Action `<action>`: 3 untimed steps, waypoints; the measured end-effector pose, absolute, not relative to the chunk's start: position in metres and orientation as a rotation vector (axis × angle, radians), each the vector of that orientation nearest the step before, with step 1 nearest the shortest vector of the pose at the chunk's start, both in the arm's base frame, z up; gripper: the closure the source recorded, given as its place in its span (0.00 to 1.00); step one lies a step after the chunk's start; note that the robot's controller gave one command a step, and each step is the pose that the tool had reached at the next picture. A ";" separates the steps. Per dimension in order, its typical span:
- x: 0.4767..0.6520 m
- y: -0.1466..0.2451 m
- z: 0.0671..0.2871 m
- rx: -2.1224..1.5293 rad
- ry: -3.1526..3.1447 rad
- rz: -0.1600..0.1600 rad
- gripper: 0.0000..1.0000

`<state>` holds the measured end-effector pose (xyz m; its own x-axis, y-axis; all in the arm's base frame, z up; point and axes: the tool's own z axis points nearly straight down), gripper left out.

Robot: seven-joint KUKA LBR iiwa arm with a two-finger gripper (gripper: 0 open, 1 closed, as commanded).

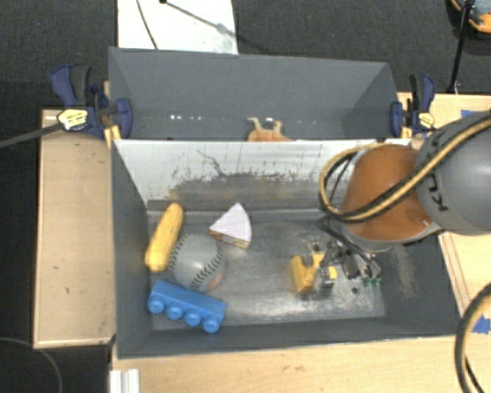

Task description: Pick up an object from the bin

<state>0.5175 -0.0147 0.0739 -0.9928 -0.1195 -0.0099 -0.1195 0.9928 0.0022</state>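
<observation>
We find the end effector (337,270) low on the bin's (254,338) floor, a small yellow block (303,274) just beside it, toward the baseball (198,262); spread or pinching, we cannot tell.

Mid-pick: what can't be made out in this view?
Camera view:
Small yellow object beside the gripper: too small to identify; contact unclear.
Bin floor at right: hidden by the orange cover.
Tan thing at the far rim: cut off by the white wall.
</observation>
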 end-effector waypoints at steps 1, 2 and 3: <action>0.519 -0.014 0.074 -0.201 3.127 0.001 1.00; 0.501 -0.009 0.075 -0.109 3.121 -0.001 1.00; 0.502 0.012 0.086 -0.027 3.141 -0.002 1.00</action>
